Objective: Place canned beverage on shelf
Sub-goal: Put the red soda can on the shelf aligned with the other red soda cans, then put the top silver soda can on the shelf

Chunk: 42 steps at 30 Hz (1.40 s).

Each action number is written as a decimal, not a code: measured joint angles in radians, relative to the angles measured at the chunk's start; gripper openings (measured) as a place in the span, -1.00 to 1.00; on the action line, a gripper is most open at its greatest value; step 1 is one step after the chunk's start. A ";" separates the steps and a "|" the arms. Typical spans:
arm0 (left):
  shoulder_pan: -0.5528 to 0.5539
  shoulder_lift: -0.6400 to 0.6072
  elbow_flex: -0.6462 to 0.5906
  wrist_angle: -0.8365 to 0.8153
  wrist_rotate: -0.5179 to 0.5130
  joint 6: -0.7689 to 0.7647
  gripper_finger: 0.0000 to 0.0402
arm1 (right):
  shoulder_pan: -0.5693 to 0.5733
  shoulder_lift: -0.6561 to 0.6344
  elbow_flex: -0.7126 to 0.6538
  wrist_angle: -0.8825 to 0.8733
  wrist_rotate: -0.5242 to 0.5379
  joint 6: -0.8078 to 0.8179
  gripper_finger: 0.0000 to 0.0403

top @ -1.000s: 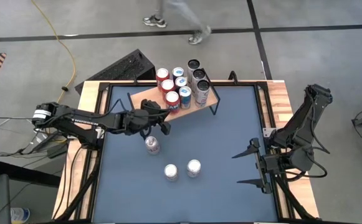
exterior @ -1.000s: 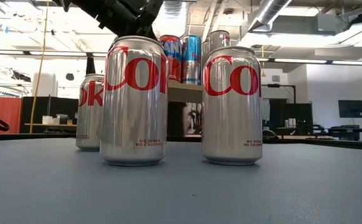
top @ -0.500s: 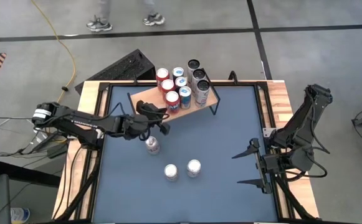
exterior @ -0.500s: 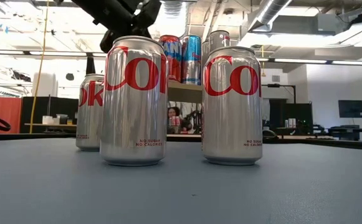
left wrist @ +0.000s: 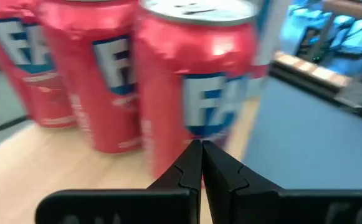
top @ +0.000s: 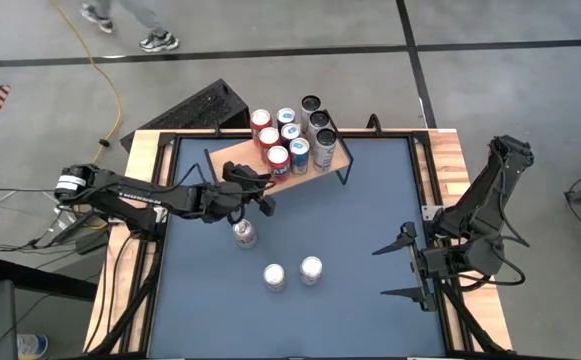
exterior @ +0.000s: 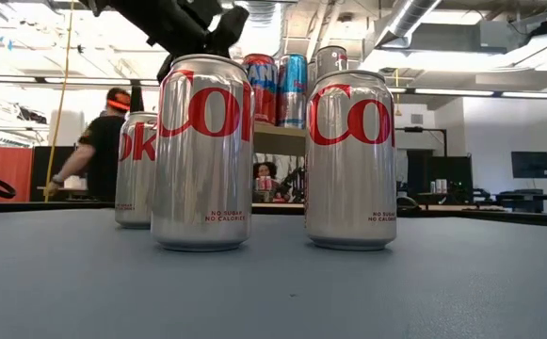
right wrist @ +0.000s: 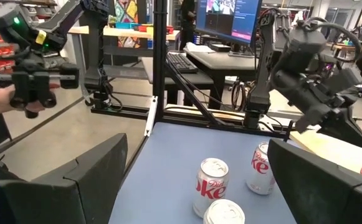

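- The left gripper (left wrist: pixel 200 163) is seen at the bottom of the left wrist view, its two dark fingers (left wrist: pixel 184 171) pressed together with their tips meeting in a point.
- Just ahead of the fingertips, a red can (left wrist: pixel 193 81) with blue-and-white lettering is seen upright, its silver top visible.
- Two more red cans (left wrist: pixel 100 74) of the same kind are lined up beside it, each partly hidden by the one in front.
- All three are set on the light wooden board of the shelf (left wrist: pixel 56 168).
- Beyond the board's edge, the blue-grey table surface (left wrist: pixel 311 137) is shown, blurred.
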 joint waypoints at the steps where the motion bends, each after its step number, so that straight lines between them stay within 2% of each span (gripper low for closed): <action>1: -0.014 -0.007 0.000 0.000 0.009 -0.004 -1.00 | 0.001 0.000 0.000 -0.001 -0.002 0.002 0.89; 5: -0.086 -0.062 0.012 -0.020 0.026 -0.014 -1.00 | -0.001 0.000 0.000 -0.005 -0.024 0.029 0.89; 9: -0.160 -0.135 0.027 -0.028 0.108 -0.020 -1.00 | -0.016 0.000 0.000 -0.031 -0.028 0.029 0.89; 11: -0.189 -0.160 0.027 -0.035 0.174 -0.063 -1.00 | -0.024 0.000 -0.001 -0.028 -0.045 0.032 0.89; 16: -0.234 -0.174 0.027 -0.038 0.426 -0.167 -1.00 | -0.027 0.009 0.000 -0.027 -0.078 0.065 0.89; 19: -0.259 -0.162 0.027 -0.043 0.496 -0.246 -1.00 | -0.027 0.035 0.000 -0.054 -0.077 0.073 0.89; 25: -0.317 -0.091 0.027 -0.017 0.496 -0.278 -1.00 | -0.029 0.099 0.000 -0.050 -0.073 0.083 0.89; 28: -0.322 -0.043 0.026 0.012 0.463 -0.258 -1.00 | -0.042 0.120 0.000 -0.040 -0.033 0.101 0.89; 35: -0.320 0.053 0.026 0.061 0.342 -0.439 -1.00 | -0.061 0.124 0.000 -0.042 -0.019 0.115 0.89; 38: -0.318 0.085 0.026 0.160 0.397 -0.498 -1.00 | -0.061 0.124 0.000 -0.045 -0.022 0.115 0.89; 40: -0.315 0.107 0.026 0.227 0.458 -0.496 -1.00 | -0.061 0.124 0.000 -0.047 -0.022 0.115 0.89; 42: -0.314 0.122 0.026 0.279 0.471 -0.480 -1.00 | -0.061 0.124 0.000 -0.051 -0.022 0.115 0.89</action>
